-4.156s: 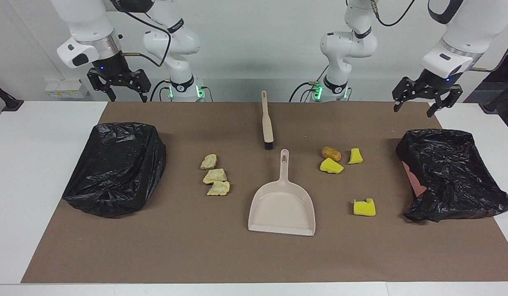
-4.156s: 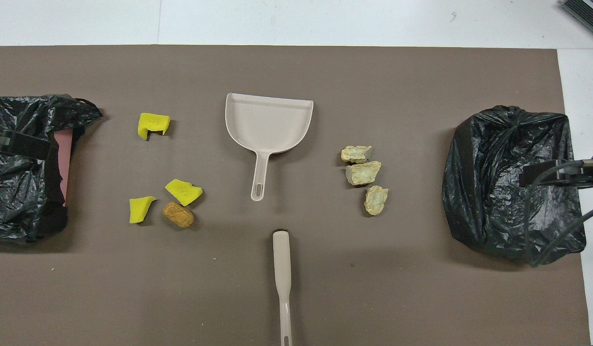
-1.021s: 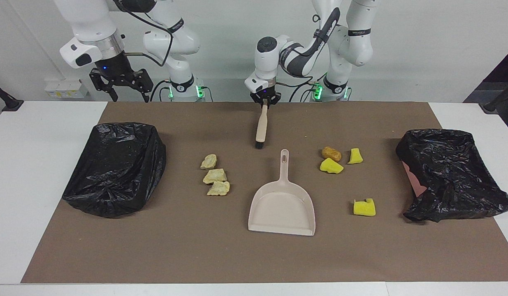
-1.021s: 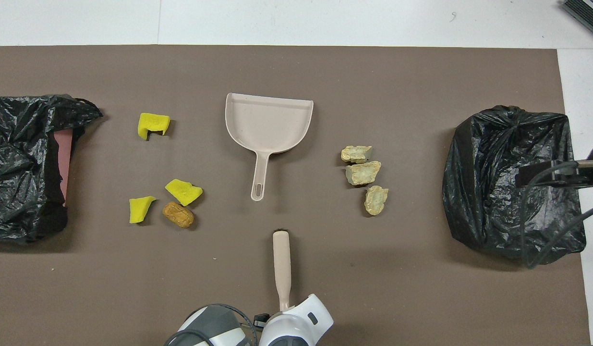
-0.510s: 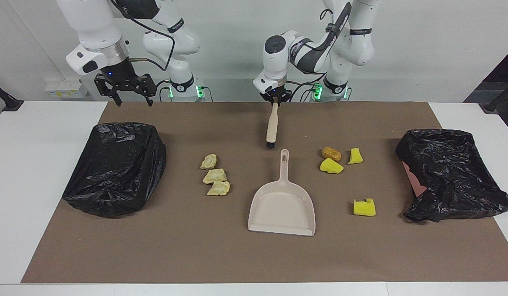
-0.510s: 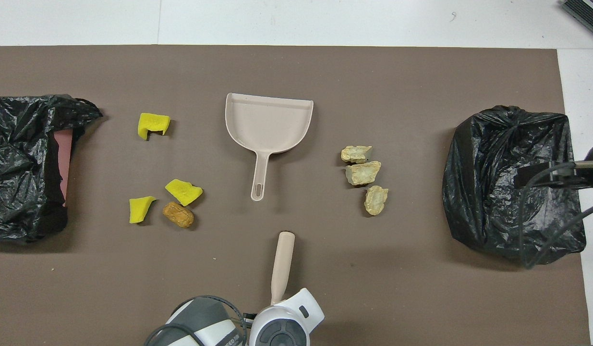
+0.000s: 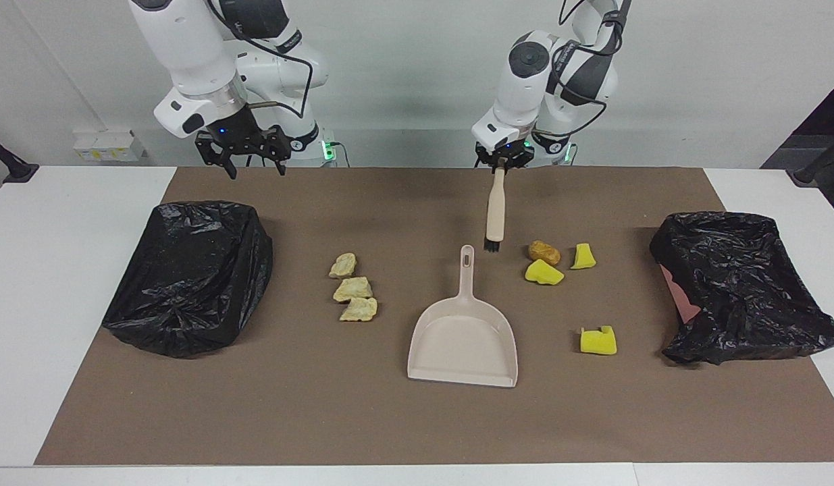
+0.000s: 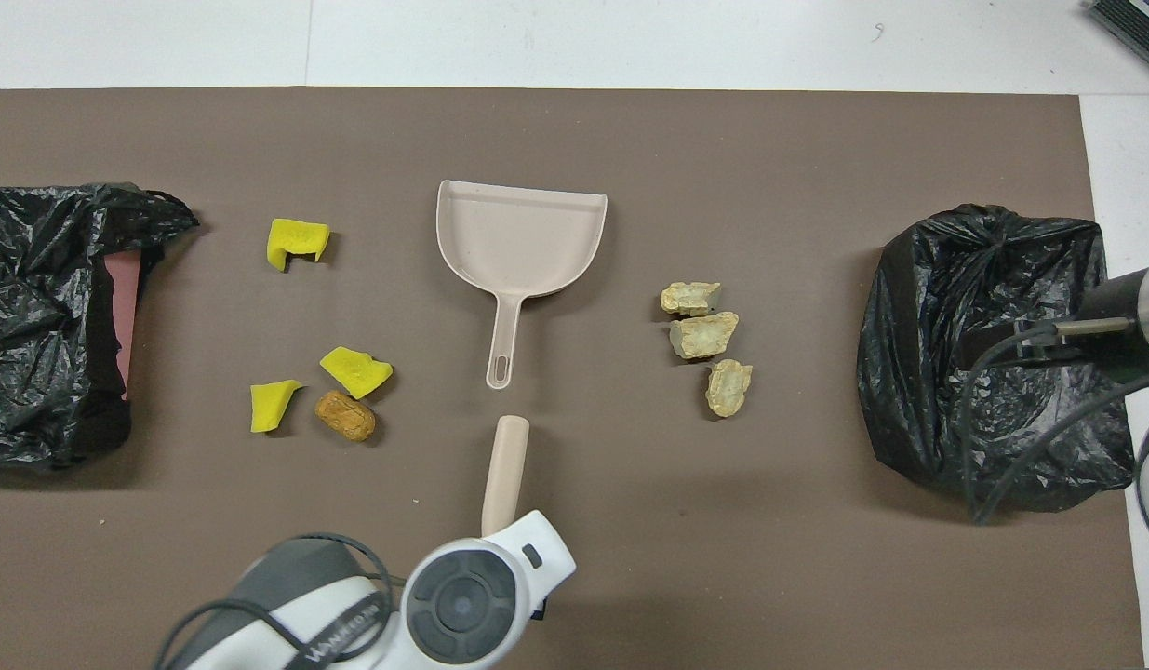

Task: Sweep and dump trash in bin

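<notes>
Brush (image 7: pixel 495 210) is held bristles-down in the left gripper (image 7: pixel 501 164), which is clamping its handle top, just off the orange-brown lump (image 7: pixel 544 252) and two yellow sponge pieces (image 7: pixel 543 272). Next it's probably lowering and sweeping them toward the dustpan (image 7: pixel 462 335), sitting at their 8 o'clock in the facing view; its handle is getting in the way. Right gripper (image 7: pixel 242 150) is moving, fingers spread, holding nothing. Beige pieces (image 7: pixel 352 289) and bins (image 7: pixel 741 283) aren't touched yet.

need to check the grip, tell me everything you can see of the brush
The brush has a slim beige plastic-looking handle and a short tuft of black bristles. It is held nearly level, bristles down, lifted off the brown mat, between the dustpan handle and the orange-brown lump. The left gripper is shut on its handle top; nothing else touches it.
</notes>
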### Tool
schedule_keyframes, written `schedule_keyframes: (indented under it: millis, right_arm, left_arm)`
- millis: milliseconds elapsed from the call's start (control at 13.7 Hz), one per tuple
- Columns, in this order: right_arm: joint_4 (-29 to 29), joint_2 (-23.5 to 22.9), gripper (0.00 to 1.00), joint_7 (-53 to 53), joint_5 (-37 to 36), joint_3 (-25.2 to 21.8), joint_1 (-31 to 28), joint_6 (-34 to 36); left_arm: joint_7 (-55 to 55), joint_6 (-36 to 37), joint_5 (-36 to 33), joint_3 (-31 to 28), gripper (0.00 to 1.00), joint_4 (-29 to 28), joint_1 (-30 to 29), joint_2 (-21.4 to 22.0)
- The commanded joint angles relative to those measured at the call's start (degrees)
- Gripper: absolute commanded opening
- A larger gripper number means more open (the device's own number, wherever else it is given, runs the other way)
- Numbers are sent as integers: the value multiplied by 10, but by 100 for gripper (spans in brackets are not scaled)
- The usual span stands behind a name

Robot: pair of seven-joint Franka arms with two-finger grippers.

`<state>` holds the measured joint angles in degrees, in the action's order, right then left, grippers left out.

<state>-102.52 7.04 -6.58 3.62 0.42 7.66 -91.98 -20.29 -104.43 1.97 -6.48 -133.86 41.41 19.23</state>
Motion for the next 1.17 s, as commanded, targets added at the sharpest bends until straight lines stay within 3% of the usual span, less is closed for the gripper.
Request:
schedule_keyframes:
  millis: [0, 292, 875, 1094]
  right_arm:
    - [-19, -17, 100, -91, 12, 2, 65, -63]
    - [24, -123, 100, -204, 7, 2, 149, -167]
    - [252, -382, 100, -343, -4, -1, 252, -246]
    - [251, -413, 100, -360, -41, 2, 277, -285]
  left_arm:
    - [49, 17, -34, 7, 0, 11, -61, 7]
    - [60, 1, -72, 7, 0, 23, -174, -13]
    - [214, -78, -72, 7, 0, 23, -341, -32]
    - [261, -105, -72, 6, 0, 23, -386, -38]
